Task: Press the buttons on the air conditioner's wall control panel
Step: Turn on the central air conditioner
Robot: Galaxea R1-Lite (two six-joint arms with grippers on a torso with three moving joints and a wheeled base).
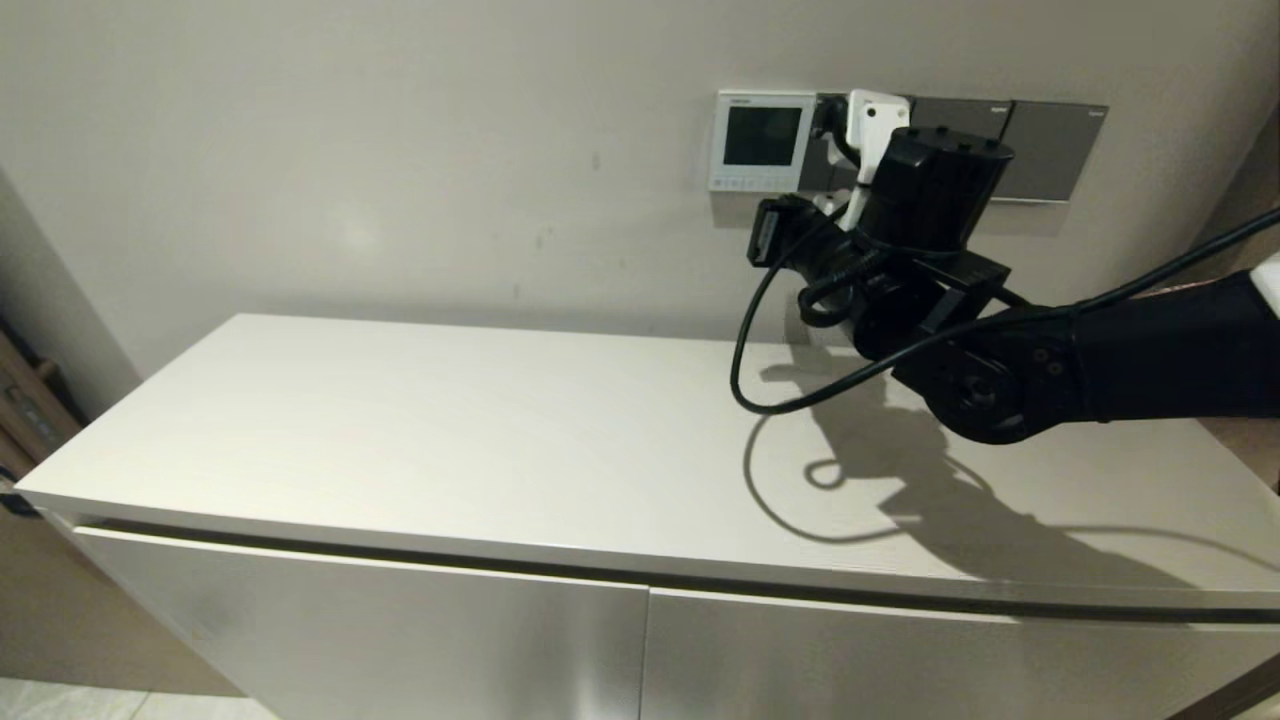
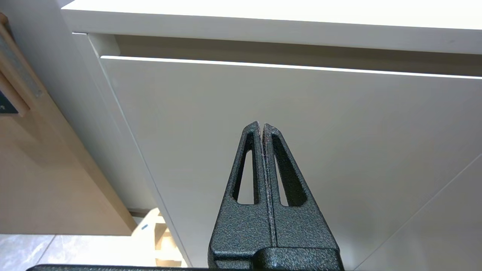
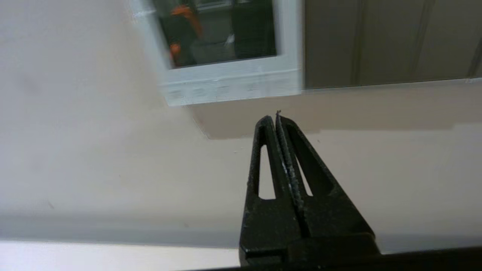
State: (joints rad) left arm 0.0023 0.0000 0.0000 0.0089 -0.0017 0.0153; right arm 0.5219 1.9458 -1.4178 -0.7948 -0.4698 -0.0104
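Note:
The white wall control panel [image 1: 762, 140] has a dark screen, and its row of tiny pale buttons [image 1: 750, 184] runs along the bottom edge. My right arm [image 1: 1000, 380] reaches up to the wall just right of and below the panel. In the right wrist view my right gripper [image 3: 274, 118] is shut and empty. Its tips sit just below the panel's [image 3: 290, 56] bottom edge, under the right end of the buttons [image 3: 211, 90], not touching them. My left gripper [image 2: 262, 126] is shut and empty, parked low in front of the cabinet door.
Dark grey switch plates [image 1: 1050, 150] adjoin the panel on its right and also show in the right wrist view [image 3: 376, 41]. A white cabinet top [image 1: 450, 430] lies below the wall. A black cable [image 1: 745, 350] hangs from my right wrist. The cabinet door [image 2: 339, 131] faces my left gripper.

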